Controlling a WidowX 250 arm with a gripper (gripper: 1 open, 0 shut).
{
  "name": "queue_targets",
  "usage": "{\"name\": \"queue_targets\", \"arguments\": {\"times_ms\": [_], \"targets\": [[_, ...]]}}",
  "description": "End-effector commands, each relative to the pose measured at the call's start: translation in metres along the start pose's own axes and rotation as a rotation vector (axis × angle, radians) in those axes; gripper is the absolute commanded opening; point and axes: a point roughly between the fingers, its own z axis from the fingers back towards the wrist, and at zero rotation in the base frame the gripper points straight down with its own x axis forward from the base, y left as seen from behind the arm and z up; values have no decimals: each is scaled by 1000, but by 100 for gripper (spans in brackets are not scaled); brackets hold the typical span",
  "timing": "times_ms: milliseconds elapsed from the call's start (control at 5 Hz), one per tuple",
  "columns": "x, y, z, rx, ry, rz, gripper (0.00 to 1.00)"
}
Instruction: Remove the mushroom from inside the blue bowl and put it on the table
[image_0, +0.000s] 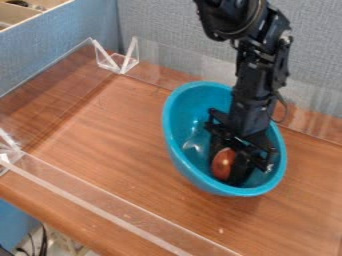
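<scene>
Gripper (227, 163) reaches down into the bowl (187, 105), jaws pinching the mushroom (225, 162) at five o'clock, ready for lifting.

Even bright light, low-res & soft, glare on blue bowl (187, 110) rim, faint shadows.

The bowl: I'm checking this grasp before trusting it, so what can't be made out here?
- Mushroom stem: camera view, hidden by the tool around it; only the reddish cap shows.
- Whether the tool actually pinches the mushroom: its fingers blur together with the cap.
- Bowl floor: the arm covers it.
- Arm top: cut off by the upper frame edge.
- Table right side: cut off by the frame edge.
</scene>
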Motion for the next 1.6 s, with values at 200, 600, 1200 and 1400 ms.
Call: {"name": "queue_targets", "arguments": {"times_ms": [200, 600, 1200, 1400], "targets": [[3, 1, -8, 38, 1, -172, 0], [9, -13, -2, 38, 6, -167, 0], [11, -29, 18, 47, 6, -228, 0], [14, -32, 24, 43, -1, -213, 0]]}}
